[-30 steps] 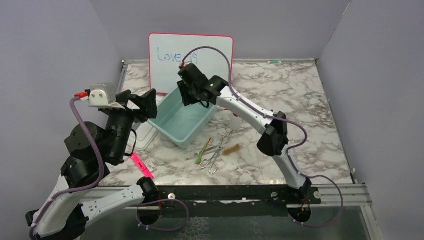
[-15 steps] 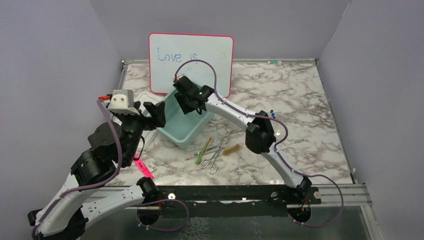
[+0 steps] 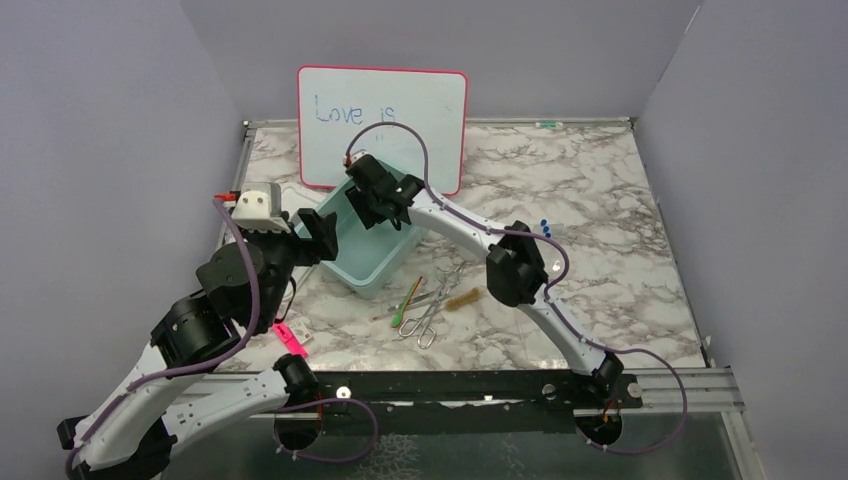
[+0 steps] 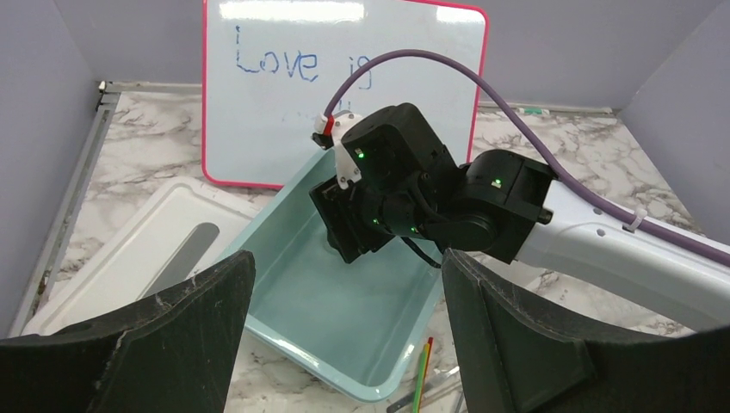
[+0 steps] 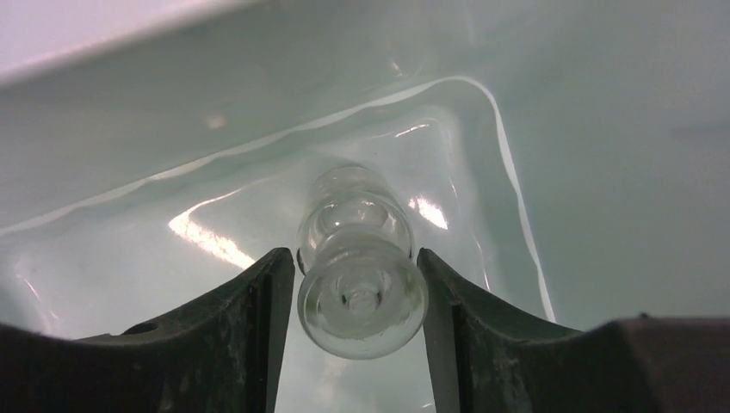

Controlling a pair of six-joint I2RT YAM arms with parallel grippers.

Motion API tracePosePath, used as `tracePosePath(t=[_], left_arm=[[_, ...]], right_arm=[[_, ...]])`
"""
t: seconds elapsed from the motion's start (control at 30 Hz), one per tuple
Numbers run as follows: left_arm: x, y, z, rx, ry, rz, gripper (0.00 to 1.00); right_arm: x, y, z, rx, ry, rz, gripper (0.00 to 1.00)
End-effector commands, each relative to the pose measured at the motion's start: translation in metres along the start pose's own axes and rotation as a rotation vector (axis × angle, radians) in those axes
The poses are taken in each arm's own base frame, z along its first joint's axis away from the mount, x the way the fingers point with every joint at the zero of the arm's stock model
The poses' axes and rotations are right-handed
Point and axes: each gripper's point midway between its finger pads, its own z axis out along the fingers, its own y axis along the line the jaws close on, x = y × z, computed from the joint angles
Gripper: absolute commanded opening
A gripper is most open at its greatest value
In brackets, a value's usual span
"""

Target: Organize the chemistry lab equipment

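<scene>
**Right gripper.** The right gripper (image 5: 357, 297) is opening around the small glass flask (image 5: 361, 258). 1 finger is on each side of the flask's rim. The flask points away from the wrist camera, base-first toward the floor of the teal bin (image 5: 559, 129). Whether the base touches the floor cannot be told. In the top view the gripper (image 3: 375, 205) sits inside the bin's far corner and hides the flask entirely.

**Left gripper.** The left gripper (image 4: 346, 267) is spread wide and holds nothing. It hangs above the bin's near-left rim (image 4: 284, 331).

**Partly hidden items.** The blue-capped clear tubes (image 3: 545, 228) show only their caps beyond the right forearm. The metal tongs (image 3: 432, 310) and the brown bristle brush (image 3: 462, 298) lie on the table (image 3: 620, 200) just right of the bin. A white lid (image 4: 129, 258) lies against the bin's left side. The pink marker pen (image 3: 288, 338) is partly covered by the left arm.

**Legible writing.** The whiteboard (image 4: 284, 112) stands behind the bin and reads "Love is". Fainter marks below are unreadable.
</scene>
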Motion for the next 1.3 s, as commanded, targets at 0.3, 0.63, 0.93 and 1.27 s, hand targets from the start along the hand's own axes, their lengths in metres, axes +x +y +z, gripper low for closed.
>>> tracePosePath(t=[0.3, 0.63, 0.93, 1.27], left_arm=[[0.019, -0.005, 0.001, 0.022, 0.058, 0.004, 0.82], [0.035, -0.013, 0.002, 0.057, 0.100, -0.002, 0.83], [0.076, -0.032, 0.013, 0.099, 0.212, 0.033, 0.83], [0.101, -0.146, 0.055, 0.497, 0.278, 0.187, 0.88]], right_arm=[[-0.091, 0.001, -0.067, -0.072, -0.254, 0.073, 0.64], [-0.113, -0.004, -0.149, -0.150, -0.343, 0.154, 0.62], [-0.092, -0.048, -0.239, -0.067, -0.433, 0.331, 0.56], [0.023, -0.160, -0.314, 0.252, -0.387, 0.606, 0.57]])
